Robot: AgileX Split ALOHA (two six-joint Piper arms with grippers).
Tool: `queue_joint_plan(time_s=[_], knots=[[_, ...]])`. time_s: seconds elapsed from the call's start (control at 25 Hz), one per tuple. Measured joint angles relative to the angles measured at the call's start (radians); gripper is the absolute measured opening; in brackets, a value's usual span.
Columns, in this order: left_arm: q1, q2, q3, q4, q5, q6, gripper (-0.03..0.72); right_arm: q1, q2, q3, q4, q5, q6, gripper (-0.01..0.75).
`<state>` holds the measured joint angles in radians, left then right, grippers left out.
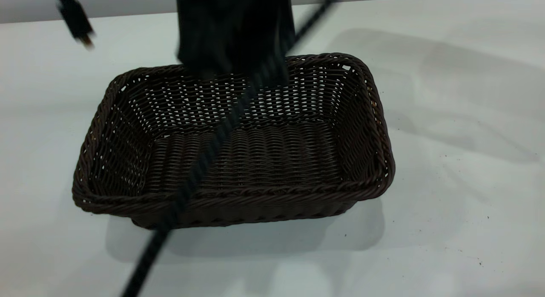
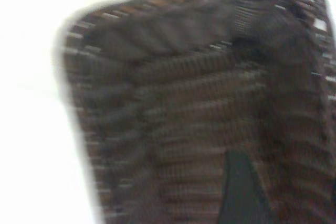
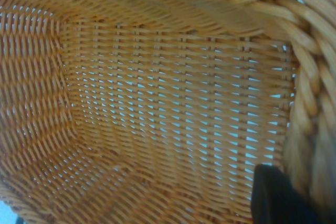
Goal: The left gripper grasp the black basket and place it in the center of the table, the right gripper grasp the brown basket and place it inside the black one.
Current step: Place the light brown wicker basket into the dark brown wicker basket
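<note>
In the left wrist view one dark finger (image 2: 239, 187) lies against the inner weave of the black basket (image 2: 199, 108), but its partner is out of sight, so I cannot tell how wide the left gripper stands or whether it has hold of the wicker. The exterior view adds what that close shot lacks: a dark, blurred gripper body (image 1: 234, 30) hangs over the far long rim of the black basket (image 1: 264, 160), which rests flat on the white table (image 1: 447, 160), and a black cable (image 1: 200, 160) slants across it.

Only the right wrist view shows the brown basket (image 3: 157, 114): a single dark fingertip (image 3: 275, 195) sits inside, close beside its braided rim, the other finger hidden, so its grip cannot be told either. Pale surface shows through the weave.
</note>
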<state>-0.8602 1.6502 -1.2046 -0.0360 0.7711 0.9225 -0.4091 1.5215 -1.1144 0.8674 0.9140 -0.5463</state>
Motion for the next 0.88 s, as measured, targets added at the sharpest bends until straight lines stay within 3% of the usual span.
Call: queue_joint_plan(time_s=[0.24, 0.36, 0.56, 0.72, 0.88], knots=[[0.0, -0.149, 0.0, 0.108, -0.174, -0.073, 0.269, 0.002, 0.0, 0.0, -0.033, 0.089, 0.009, 0.115], [0.002, -0.216, 0.0, 0.171, -0.267, -0.155, 0.184, 0.007, 0.0, 0.0, -0.029, 0.128, 0.009, 0.115], [0.054, -0.281, 0.0, 0.291, -0.42, -0.346, 0.02, 0.08, 0.0, 0.0, -0.064, 0.132, 0.014, 0.115], [0.13, -0.292, -0.038, 0.377, -0.51, -0.525, 0.002, 0.152, 0.0, 0.0, -0.08, 0.13, 0.063, 0.115], [0.226, -0.292, -0.1, 0.389, -0.494, -0.675, 0.001, 0.22, 0.0, 0.0, -0.133, 0.125, 0.108, 0.115]])
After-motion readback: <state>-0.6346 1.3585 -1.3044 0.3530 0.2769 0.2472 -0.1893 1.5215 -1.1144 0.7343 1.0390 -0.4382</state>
